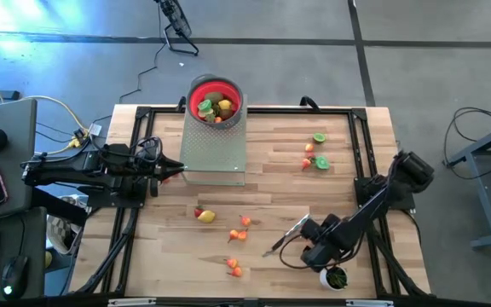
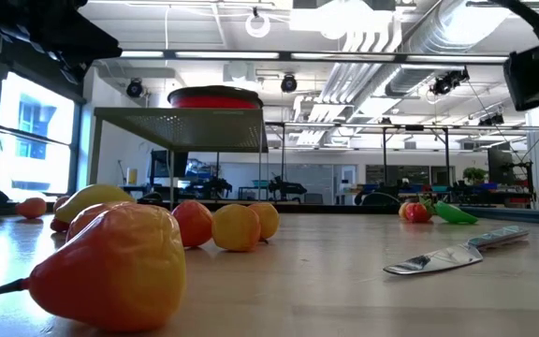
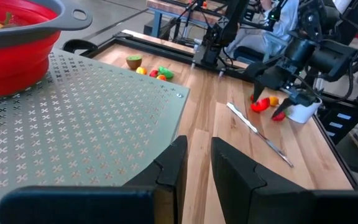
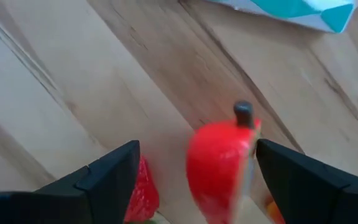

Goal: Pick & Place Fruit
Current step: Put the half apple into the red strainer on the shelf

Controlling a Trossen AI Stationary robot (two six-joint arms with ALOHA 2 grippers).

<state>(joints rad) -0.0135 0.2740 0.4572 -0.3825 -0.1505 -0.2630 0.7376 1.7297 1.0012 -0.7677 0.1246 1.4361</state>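
Lying between the right pincer's (image 4: pixel 194 171) spread-apart fingers is a red fruit piece (image 4: pixel 219 168).

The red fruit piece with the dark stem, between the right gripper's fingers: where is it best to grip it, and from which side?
Probably across its rounded red body, below the dark stem, coming from above as the right gripper already points. The open fingers stand on both sides of the piece, which lies on the wooden table. A smaller red piece sits close to one finger and could be caught too.
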